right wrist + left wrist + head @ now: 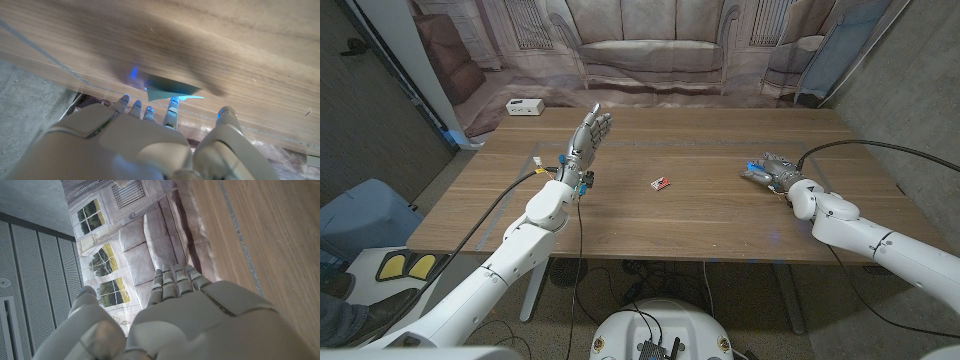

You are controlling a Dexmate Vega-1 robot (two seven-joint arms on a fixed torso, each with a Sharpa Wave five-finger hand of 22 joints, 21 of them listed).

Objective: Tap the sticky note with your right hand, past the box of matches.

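Observation:
A small red and white box of matches [662, 183] lies near the middle of the wooden table [700, 225]. To its right, my right hand [777, 173] is low over the table with its fingers stretched out, holding nothing. Its fingertips [173, 106] reach the edge of a blue sticky note [170, 90], which peeks out by the hand [750, 172] in the head view. I cannot tell whether they press on it. My left hand [588, 140] is raised above the table's left part, fingers straight and close together [175, 282], empty.
A white box [524, 107] sits at the table's back left corner. A printed backdrop of a sofa [645, 55] hangs behind the table. Black cables [860, 148] run along both arms. Bare wood [265, 240] lies beside the left hand.

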